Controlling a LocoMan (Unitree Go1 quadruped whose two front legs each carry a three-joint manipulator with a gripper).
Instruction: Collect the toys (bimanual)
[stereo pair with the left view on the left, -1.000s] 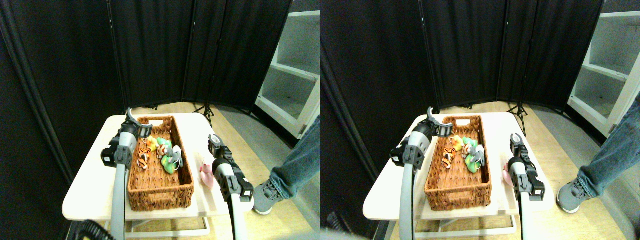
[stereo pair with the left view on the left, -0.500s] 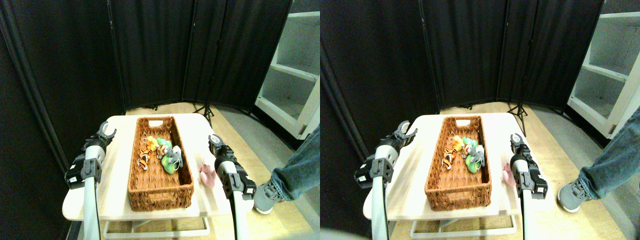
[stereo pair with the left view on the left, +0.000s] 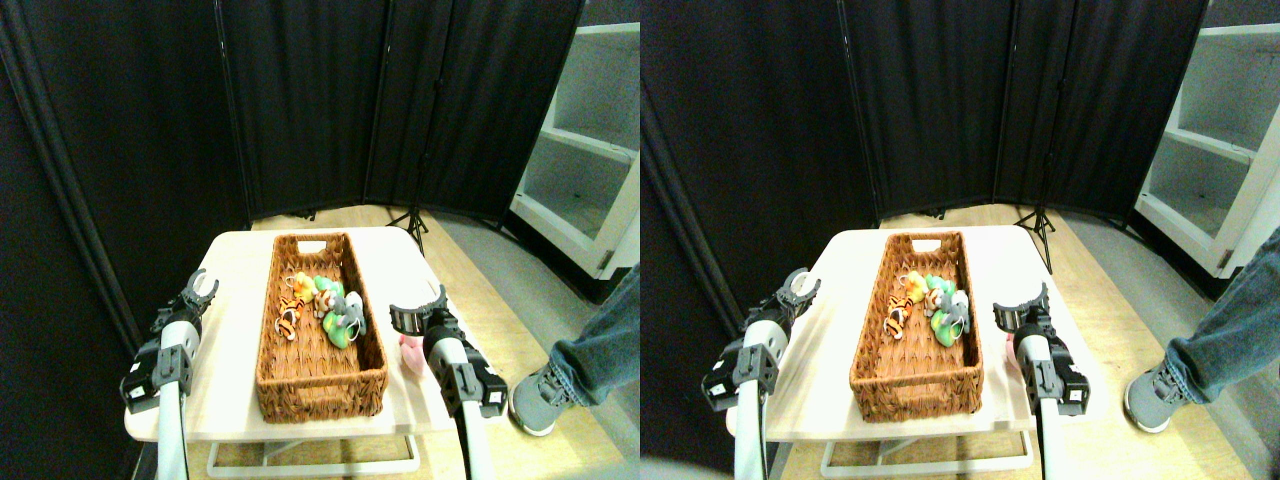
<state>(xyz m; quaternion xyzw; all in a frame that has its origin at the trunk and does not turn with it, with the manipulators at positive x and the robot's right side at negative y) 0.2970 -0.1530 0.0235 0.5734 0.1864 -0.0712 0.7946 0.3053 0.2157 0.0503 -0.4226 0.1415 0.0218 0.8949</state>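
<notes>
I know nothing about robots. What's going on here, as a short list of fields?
table: pale table with a wicker basket lying lengthwise on it
in basket: a heap of toys, with an orange striped toy, a green toy and a grey toy
outside basket: a pink toy on the table, to the basket's right
left gripper: open, empty, over the table's left edge
right gripper: open wide, just above the pink toy
bystander: a leg in jeans and a grey shoe at the right

Pale table (stereo pair with the left view on the left: 232, 400) bears wicker basket (stereo pair with the left view on the left: 320, 385), pink toy (stereo pair with the left view on the left: 411, 352).
</notes>
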